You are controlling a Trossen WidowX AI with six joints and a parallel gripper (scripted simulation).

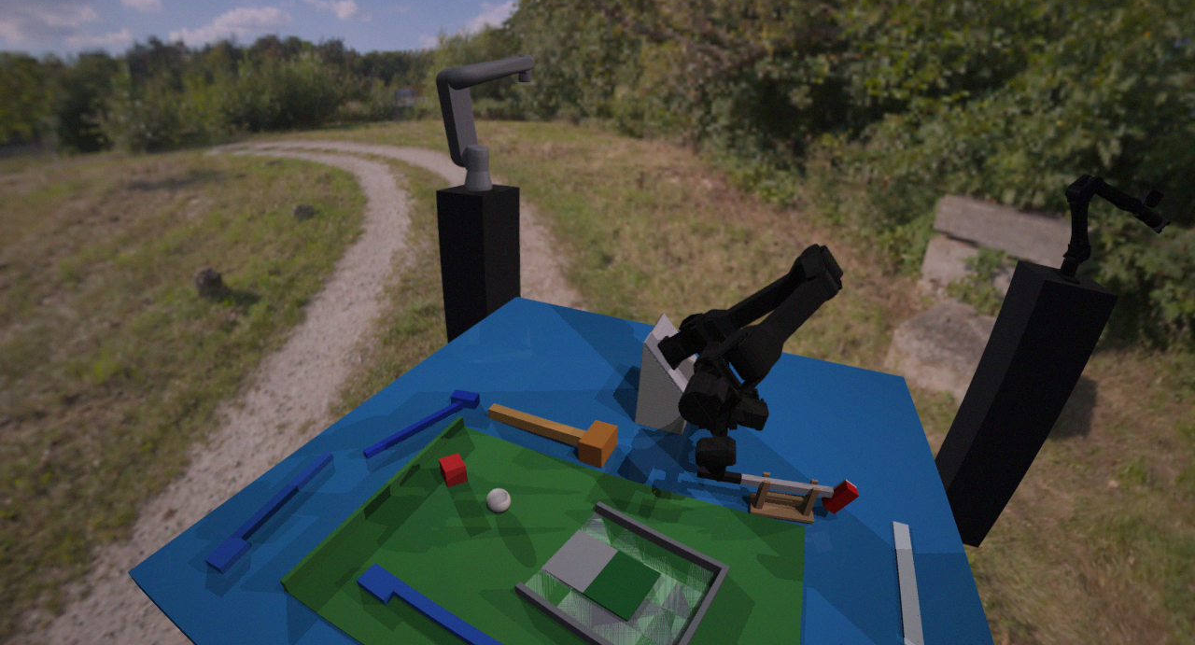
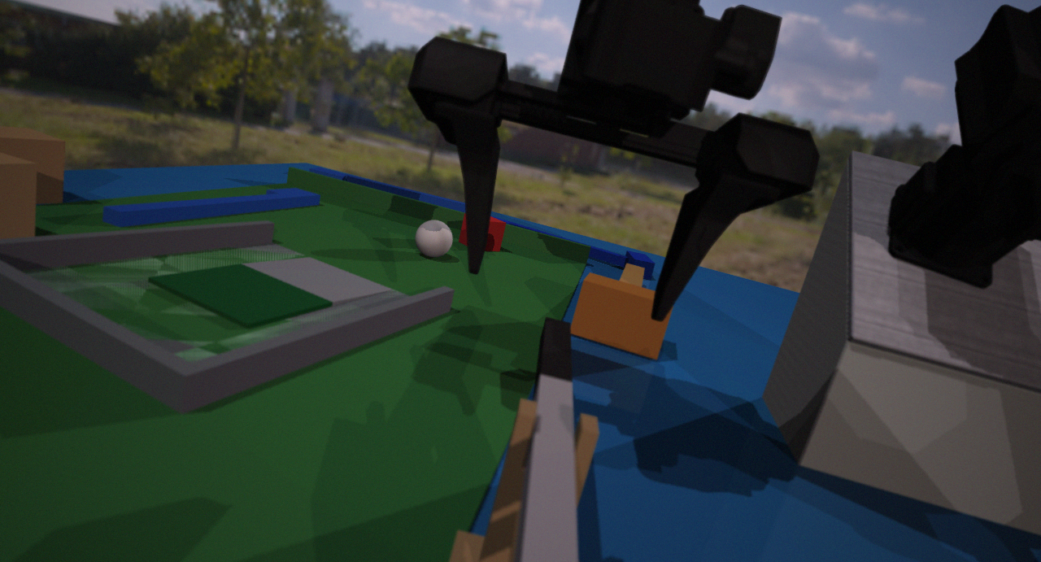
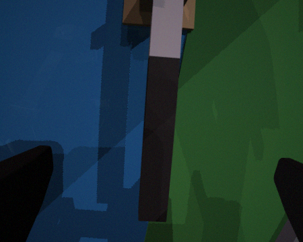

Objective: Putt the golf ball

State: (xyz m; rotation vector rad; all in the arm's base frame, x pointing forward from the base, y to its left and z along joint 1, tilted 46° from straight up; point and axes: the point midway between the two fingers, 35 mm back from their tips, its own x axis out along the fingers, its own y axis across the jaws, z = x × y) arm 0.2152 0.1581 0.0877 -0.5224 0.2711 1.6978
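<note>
From the top view, the arm folds down from its base, and the gripper (image 1: 716,468) points straight down over the black grip end of the red putter (image 1: 785,484). The gripper's body hides that grip end, so the fingertips cannot be made out here. The putter lies on a small wooden stand (image 1: 783,502) just beside the edge of the green mat (image 1: 434,549), with its red head on the far side of the stand from the gripper. The golf ball (image 1: 498,499) rests on the mat, near a red cube (image 1: 453,469) and well apart from the putter. The raised green (image 1: 621,584) sits inside a grey frame (image 1: 707,562).

In the exterior view, the two fingers (image 2: 476,194) stand wide apart with nothing between them, above the putter's dark end. The putter's red head is cut off at the bottom edge. The orange mallet head (image 2: 617,313) lies behind the fingers.

In the wrist view, the black grip runs between the two fingers without touching either, along the border of the mat and the blue table (image 3: 57,72). Only the stand's end shows at the top edge; ball and ramp are not seen here.
</note>
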